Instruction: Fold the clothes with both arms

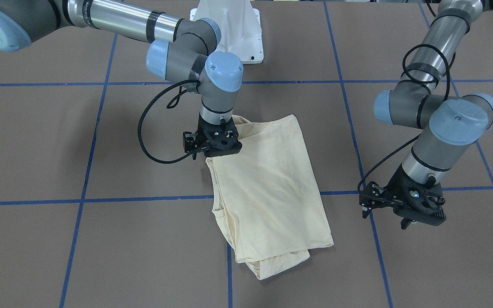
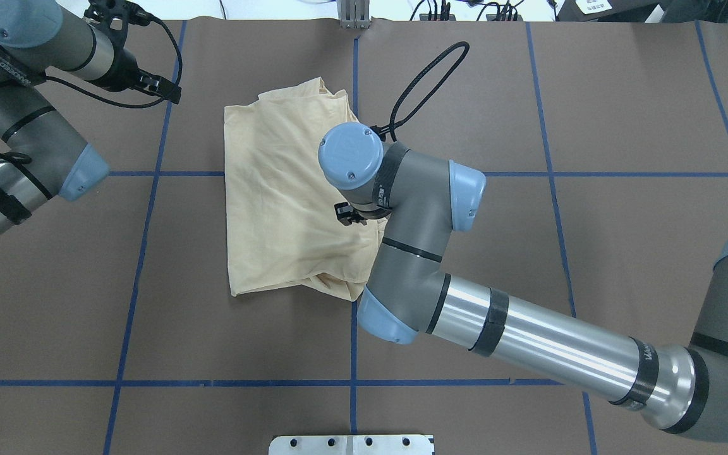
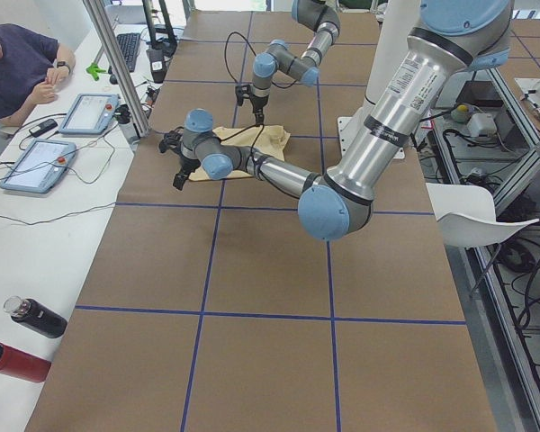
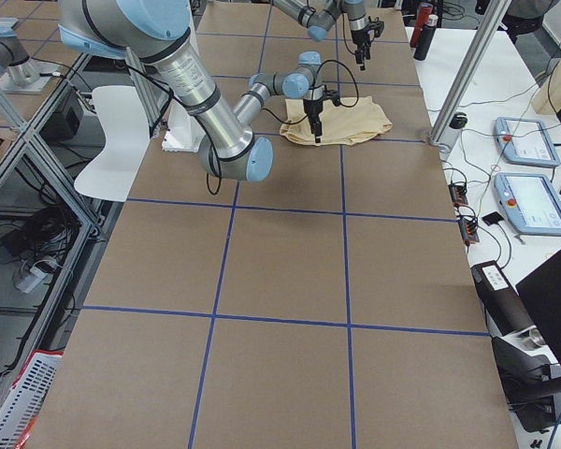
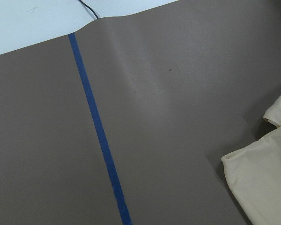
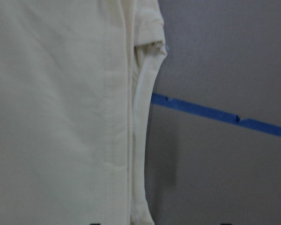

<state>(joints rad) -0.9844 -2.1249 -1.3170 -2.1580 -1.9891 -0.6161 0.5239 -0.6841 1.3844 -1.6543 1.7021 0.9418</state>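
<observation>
The clothes are one pale cream-yellow shirt, lying folded in a rough rectangle on the brown table; no print shows. My right gripper points straight down at the shirt's edge on the robot's right, low on the cloth. In the right wrist view the shirt's seam fills the left half. Two dark fingertips peek in at the bottom, far apart, so this gripper is open. My left gripper hangs above bare table beside the shirt, holding nothing. It is wide open. The left wrist view catches only a shirt corner.
Blue tape lines grid the brown table. The white pedestal base stands behind the shirt. A person sits at a side bench with tablets and two bottles. A metal post rises at that table edge.
</observation>
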